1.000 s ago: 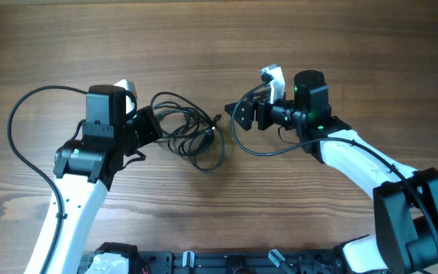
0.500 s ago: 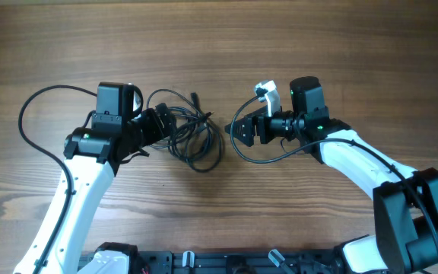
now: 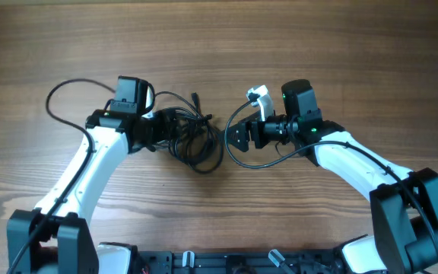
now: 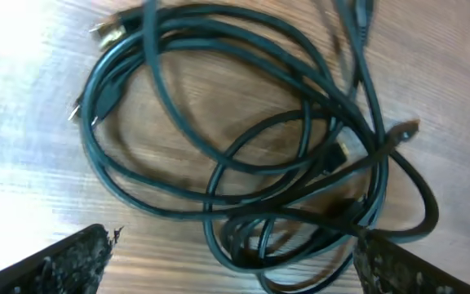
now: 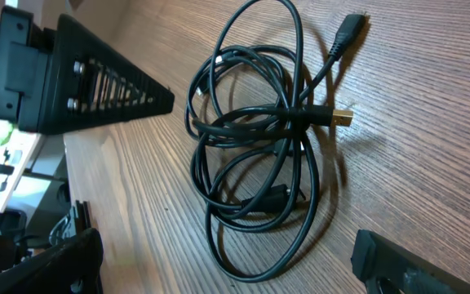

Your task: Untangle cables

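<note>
The cables (image 3: 195, 135) lie as one tangle of thin black loops on the wooden table, between my two grippers. My left gripper (image 3: 164, 129) is over the tangle's left side and stands open. In the left wrist view its fingertips (image 4: 64, 263) straddle the lower loops of the cables (image 4: 308, 110) without pinching them. My right gripper (image 3: 236, 137) is open just right of the tangle, apart from it. In the right wrist view the cables (image 5: 288, 118) show a gold-tipped plug (image 5: 343, 116) and a black plug (image 5: 349, 24), with the lowest loop ahead of my right gripper (image 5: 231, 268).
A thick black wire (image 3: 245, 156) from the right arm loops beside the right gripper, close to the tangle. Another arm wire (image 3: 71, 87) arcs behind the left arm. The left gripper's finger (image 5: 96, 86) shows in the right wrist view.
The left gripper has opened and moved down toward the tangle. The tangle has shifted and one plug end now points to the back. The right gripper has crept toward me.
</note>
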`<action>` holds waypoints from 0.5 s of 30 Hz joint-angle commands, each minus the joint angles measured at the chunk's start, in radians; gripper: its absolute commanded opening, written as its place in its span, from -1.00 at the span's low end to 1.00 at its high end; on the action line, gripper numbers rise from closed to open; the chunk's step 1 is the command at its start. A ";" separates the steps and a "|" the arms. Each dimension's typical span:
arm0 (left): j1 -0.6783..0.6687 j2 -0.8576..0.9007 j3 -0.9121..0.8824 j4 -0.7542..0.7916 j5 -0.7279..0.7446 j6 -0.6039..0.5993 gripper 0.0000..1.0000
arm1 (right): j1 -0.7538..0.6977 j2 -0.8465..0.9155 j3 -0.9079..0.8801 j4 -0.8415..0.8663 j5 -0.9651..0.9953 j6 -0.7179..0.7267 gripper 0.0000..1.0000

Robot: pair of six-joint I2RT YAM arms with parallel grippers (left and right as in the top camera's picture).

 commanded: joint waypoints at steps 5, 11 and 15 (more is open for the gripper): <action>-0.087 0.047 0.009 0.014 0.070 0.657 1.00 | 0.003 0.011 0.004 -0.003 0.017 0.027 0.99; -0.112 0.132 0.009 0.094 0.074 0.683 0.98 | 0.004 0.011 0.004 -0.017 0.050 0.029 0.99; -0.112 0.203 0.009 0.119 0.085 0.682 0.36 | 0.004 0.011 0.004 -0.017 0.051 0.031 1.00</action>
